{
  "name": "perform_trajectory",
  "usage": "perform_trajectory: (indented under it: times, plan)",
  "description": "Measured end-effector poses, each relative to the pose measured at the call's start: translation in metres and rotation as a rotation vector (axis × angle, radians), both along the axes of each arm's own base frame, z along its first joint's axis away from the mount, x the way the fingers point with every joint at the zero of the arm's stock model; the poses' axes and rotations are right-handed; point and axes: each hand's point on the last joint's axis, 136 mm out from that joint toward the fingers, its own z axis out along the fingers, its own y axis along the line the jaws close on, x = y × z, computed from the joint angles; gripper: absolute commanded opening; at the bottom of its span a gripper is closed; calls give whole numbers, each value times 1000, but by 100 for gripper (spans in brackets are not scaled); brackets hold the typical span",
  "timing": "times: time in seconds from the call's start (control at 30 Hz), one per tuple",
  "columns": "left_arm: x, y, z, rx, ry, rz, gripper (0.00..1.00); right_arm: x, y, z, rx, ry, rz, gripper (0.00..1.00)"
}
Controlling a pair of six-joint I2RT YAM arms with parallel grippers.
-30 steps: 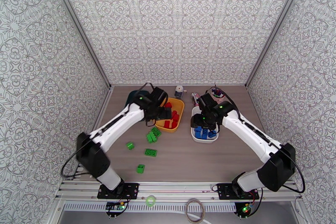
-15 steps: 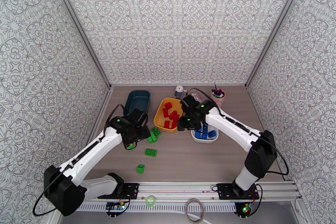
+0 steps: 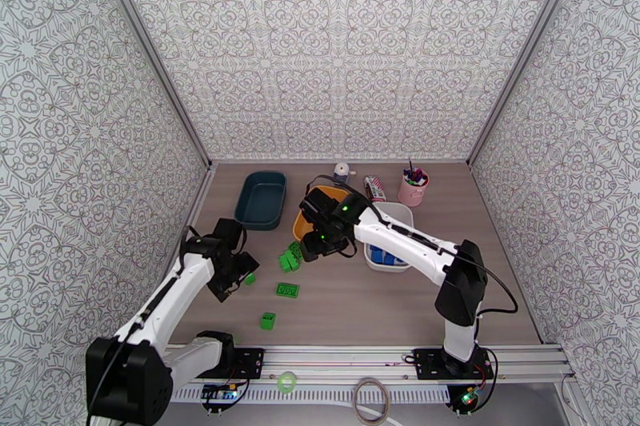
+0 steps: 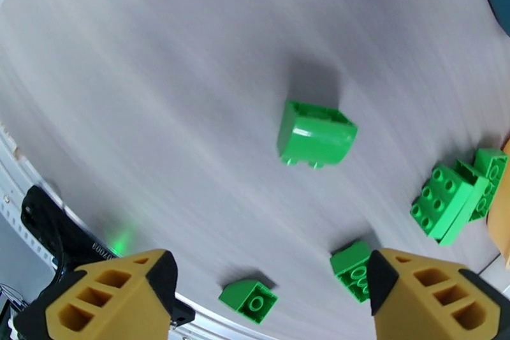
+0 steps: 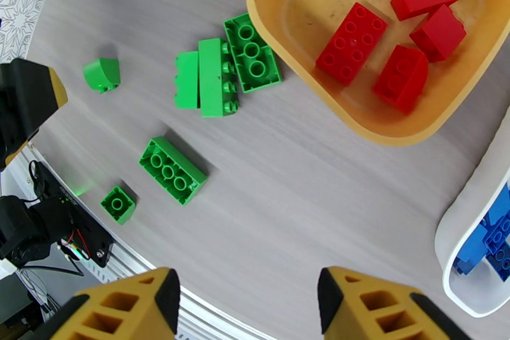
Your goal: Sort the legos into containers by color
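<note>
The left gripper (image 4: 268, 300) is wide open and holds nothing. It hangs over a small green lego (image 4: 315, 137) on the table (image 4: 159, 80), with its arm bent out to the left. The right gripper (image 5: 248, 309) is open too, with nothing in it. Its arm reaches across above more green legos (image 5: 217, 76) beside the yellow tray (image 5: 280, 29) of red legos (image 5: 350, 35). Blue legos (image 5: 494, 242) lie in the white tray (image 5: 449, 252).
</note>
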Motion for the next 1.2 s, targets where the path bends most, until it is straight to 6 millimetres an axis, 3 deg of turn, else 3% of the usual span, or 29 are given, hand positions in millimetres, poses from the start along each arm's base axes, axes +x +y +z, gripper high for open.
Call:
perform_trajectory:
  times: [0.6,0.9,1.2]
  plan:
    - [21,-1,-51,-1,140,-90,67,-1,-3,-1,-25,4,7,60]
    - [30,0,-61,-7,156,-113,53,0,-4,-1,-31,-1,4,59]
    - [34,-2,-56,-19,123,-127,41,2,-7,-2,-43,-12,-2,57]
